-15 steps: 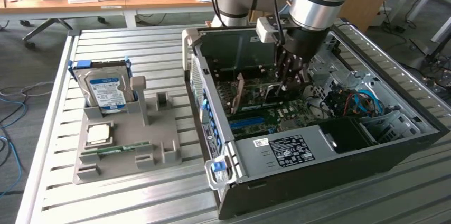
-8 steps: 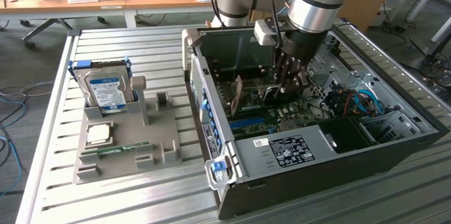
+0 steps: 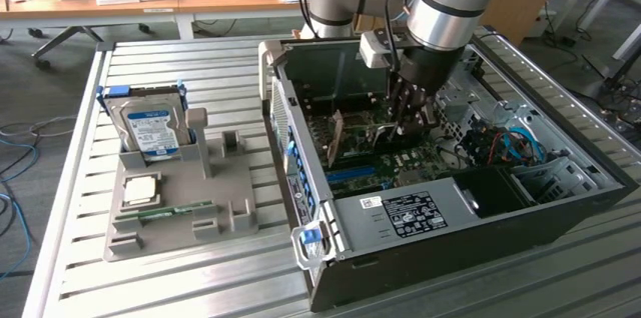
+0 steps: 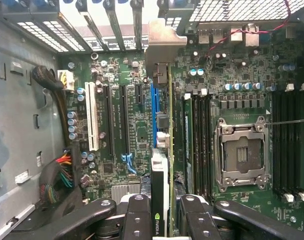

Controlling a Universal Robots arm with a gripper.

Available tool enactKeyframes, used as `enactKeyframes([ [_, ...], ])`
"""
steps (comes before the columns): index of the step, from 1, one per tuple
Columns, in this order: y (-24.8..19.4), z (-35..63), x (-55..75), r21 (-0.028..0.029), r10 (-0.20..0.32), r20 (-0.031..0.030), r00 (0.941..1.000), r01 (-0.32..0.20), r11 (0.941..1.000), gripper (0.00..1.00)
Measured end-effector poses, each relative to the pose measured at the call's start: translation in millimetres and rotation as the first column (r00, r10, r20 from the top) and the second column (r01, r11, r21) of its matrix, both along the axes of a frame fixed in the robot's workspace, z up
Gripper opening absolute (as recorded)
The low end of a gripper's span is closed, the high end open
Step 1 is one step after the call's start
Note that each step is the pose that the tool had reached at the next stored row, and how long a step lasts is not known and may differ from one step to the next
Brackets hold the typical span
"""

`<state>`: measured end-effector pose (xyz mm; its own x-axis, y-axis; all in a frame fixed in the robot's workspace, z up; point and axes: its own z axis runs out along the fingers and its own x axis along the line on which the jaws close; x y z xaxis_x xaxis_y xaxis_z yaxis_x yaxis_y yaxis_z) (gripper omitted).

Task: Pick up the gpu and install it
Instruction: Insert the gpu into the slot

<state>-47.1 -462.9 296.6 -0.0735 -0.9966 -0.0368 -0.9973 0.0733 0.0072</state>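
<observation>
- gpu: standing on edge inside the open computer case, over the motherboard. Its silver bracket is turned toward the case wall on the exterior view's left. Whether the card is seated in a slot cannot be told.
- gripper: lowered from above into the case. The jaws are drawn narrow and clamped on the gpu, with one of the black fingers pressed to each face of the card.
- blue slot: fixed to the motherboard and seen just beside the card's edge.
- white slot: set parallel to the blue slot, well apart from the card.
- CPU socket: a metal frame on the motherboard, on the other side of the card from the slots.
- grey fixture: placed on the slatted table, to the exterior view's left of the case.
- hard drive: silver with a blue-white label, stood upright at the far end of the fixture.
- processor chip: laid flat on the fixture, nearer than the hard drive.
- RAM stick: narrow and green, laid just nearer than the chip.
</observation>
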Motion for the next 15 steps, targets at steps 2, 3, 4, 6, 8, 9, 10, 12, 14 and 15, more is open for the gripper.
enactKeyframes([
  [2, 0.0, 0.0, 0.0, 0.0001, 0.0, 0.0, 1.0, 0.0, 1.0, 0.27],
  [3, 0.1, -0.6, 0.0, 0.0005, 0.0, 0.0002, 1.0, 0.0, 1.0, 0.27],
  [4, 0.1, -1.7, -0.1, 0.0007, 0.0, 0.0002, 1.0, 0.0, 1.0, 0.27],
  [6, 0.0, -4.3, -0.9, 0.0002, 0.0, 0.0001, 1.0, 0.0, 1.0, 0.27],
  [8, 0.0, -6.7, -2.5, 0.0004, 0.0, 0.0002, 1.0, 0.0, 1.0, 0.27],
  [9, 0.0, -7.1, -3.9, 0.0002, 0.0, 0.0, 1.0, 0.0, 1.0, 0.27],
  [10, 0.0, -7.4, -5.3, 0.0, 0.0, 0.0, 1.0, 0.0, 1.0, 0.27],
  [12, 0.0, -8.2, -8.2, 0.0003, 0.0, 0.0001, 1.0, 0.0, 1.0, 0.27],
  [14, 0.1, -10.6, -10.1, 0.0003, 0.0, 0.0001, 1.0, 0.0, 1.0, 0.27],
  [15, 0.0, -12.1, -10.8, 0.0003, 0.0, 0.0001, 1.0, 0.0, 1.0, 0.27],
])
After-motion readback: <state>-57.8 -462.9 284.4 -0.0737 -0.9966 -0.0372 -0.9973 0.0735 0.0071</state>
